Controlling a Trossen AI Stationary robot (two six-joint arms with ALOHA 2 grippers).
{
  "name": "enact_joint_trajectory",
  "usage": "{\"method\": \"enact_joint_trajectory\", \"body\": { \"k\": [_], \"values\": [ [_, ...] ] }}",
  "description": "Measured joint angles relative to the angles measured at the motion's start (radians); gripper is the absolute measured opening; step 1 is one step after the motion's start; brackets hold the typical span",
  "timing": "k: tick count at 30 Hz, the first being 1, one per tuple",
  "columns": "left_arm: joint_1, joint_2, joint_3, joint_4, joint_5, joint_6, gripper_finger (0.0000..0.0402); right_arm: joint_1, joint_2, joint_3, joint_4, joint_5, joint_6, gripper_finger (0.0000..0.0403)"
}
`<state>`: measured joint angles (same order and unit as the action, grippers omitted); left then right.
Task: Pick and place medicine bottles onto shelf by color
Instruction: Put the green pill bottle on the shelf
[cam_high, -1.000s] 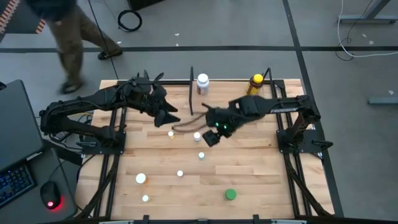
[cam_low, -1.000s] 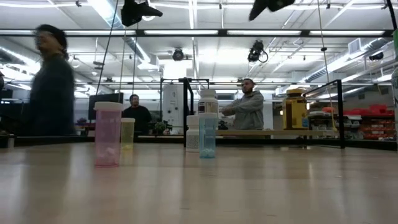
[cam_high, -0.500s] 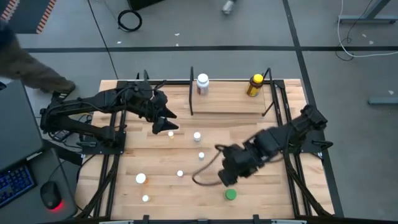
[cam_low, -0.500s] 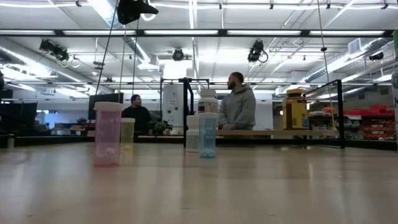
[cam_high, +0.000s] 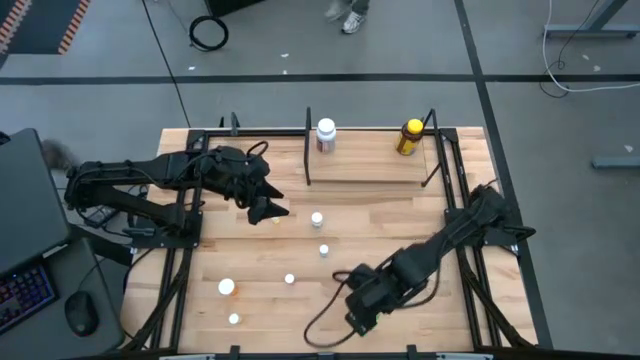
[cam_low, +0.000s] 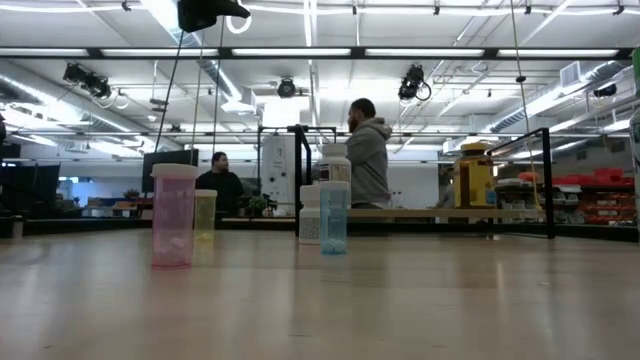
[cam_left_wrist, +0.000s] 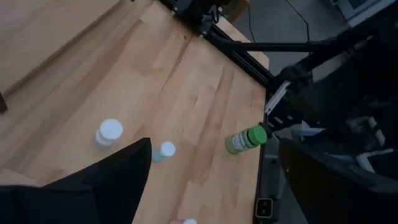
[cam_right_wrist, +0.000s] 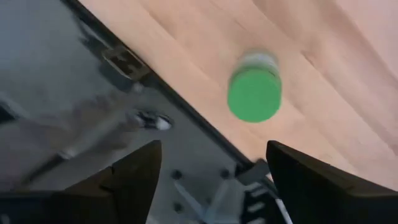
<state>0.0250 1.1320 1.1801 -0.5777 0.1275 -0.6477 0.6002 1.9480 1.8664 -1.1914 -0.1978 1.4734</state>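
Observation:
The green bottle (cam_right_wrist: 255, 93) stands upright on the wood close to the table's near edge; it also shows in the left wrist view (cam_left_wrist: 245, 139). My right gripper (cam_right_wrist: 214, 152) hovers above it, open, pointing down, fingers apart and touching nothing; in the high view this gripper (cam_high: 358, 308) hides the bottle. My left gripper (cam_high: 266, 208) hangs open and empty above the table's middle left, over a small bottle. The shelf (cam_high: 365, 168) at the far side carries a white bottle (cam_high: 326, 133) and a yellow bottle (cam_high: 409, 136). Several tiny bottles (cam_high: 317, 218) stand on the table.
Small bottles stand at the table's middle (cam_high: 323, 250), (cam_high: 289, 279) and near left (cam_high: 227, 287), (cam_high: 234, 319). The low view shows a pink bottle (cam_low: 173, 215) and a blue one (cam_low: 333, 217). Black frame rails run along both table sides. People stand beyond the table.
My right gripper has swung from the table's middle, below the shelf, toward the near edge and now hangs over the green bottle. My left gripper has drifted a little toward the near edge. No bottle has moved.

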Motion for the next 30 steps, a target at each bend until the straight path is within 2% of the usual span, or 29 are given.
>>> {"method": "enact_joint_trajectory", "body": {
  "k": [4,13,21,30],
  "values": [
    [-0.022,0.000,0.000,-0.002,-0.015,-0.059,0.0355,0.014,0.057,0.000,-0.011,-0.001,-0.016,0.0293],
    [-0.085,0.000,0.000,-0.032,-0.045,-0.160,0.0355,0.056,0.102,0.000,-0.026,0.157,-0.011,0.0303],
    [-0.145,0.000,0.000,-0.065,-0.075,-0.214,0.0355,0.067,0.124,0.000,-0.055,0.183,-0.027,0.0331],
    [-0.175,0.000,0.000,-0.101,-0.091,-0.233,0.0355,0.067,0.128,0.000,-0.095,0.224,-0.029,0.0327]
  ]
}}
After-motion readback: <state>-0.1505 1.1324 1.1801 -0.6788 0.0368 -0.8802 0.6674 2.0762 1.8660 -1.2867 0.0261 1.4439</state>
